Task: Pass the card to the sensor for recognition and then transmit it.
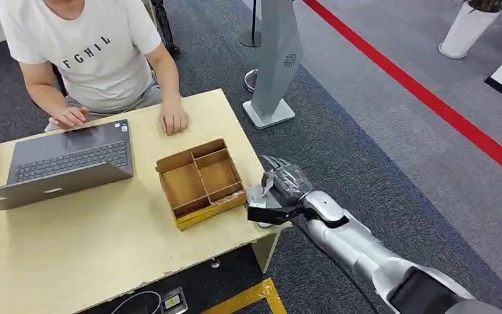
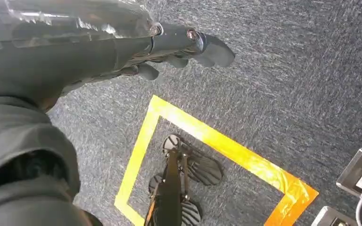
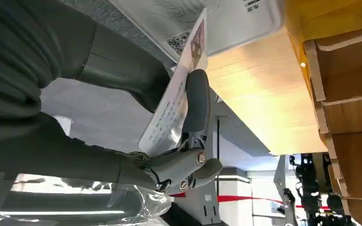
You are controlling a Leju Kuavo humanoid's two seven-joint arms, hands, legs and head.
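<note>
My right hand (image 1: 287, 180) hovers at the table's right edge and pinches a white printed card (image 3: 167, 117) between its thumb and fingers. In the head view the card (image 1: 267, 183) shows as a pale sliver on the hand's table side. The card's far end is close to a flat white sensor (image 3: 226, 19) with a QR label, which lies on the table corner (image 1: 256, 196); whether they touch I cannot tell. My left hand (image 2: 122, 47) hangs over the grey carpet with its fingers stretched out and nothing in it.
A divided wooden tray (image 1: 200, 182) stands just left of the sensor. A laptop (image 1: 72, 163) sits at the table's left, with a person (image 1: 85, 52) seated behind it, hands on the table. A grey kiosk stand (image 1: 274, 65) rises beyond the table. Yellow floor tape (image 2: 217, 141) lies below.
</note>
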